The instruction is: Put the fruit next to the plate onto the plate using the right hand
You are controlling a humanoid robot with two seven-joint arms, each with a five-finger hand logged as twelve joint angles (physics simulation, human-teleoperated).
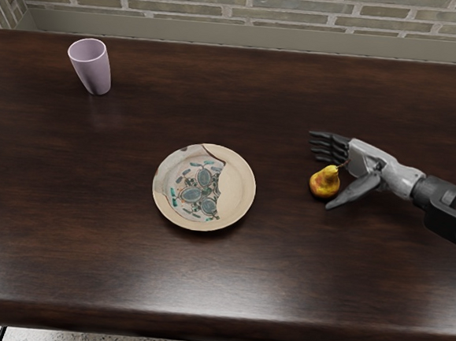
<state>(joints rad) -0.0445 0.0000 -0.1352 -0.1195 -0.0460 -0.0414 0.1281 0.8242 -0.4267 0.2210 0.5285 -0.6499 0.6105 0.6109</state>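
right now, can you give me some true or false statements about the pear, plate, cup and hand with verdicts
1. The pear lies on the plate. False: it sits on the table beside the plate, apart from it.
2. The right hand is open, right next to the pear. True.
3. The purple cup lies tipped over against the plate. False: it stands upright near the table's far left corner, well away from the plate.
4. The plate has no fruit on it. True.

Lilac cup (pixel 90 65), dark wooden table (pixel 219 288), brick wall (pixel 249 2)
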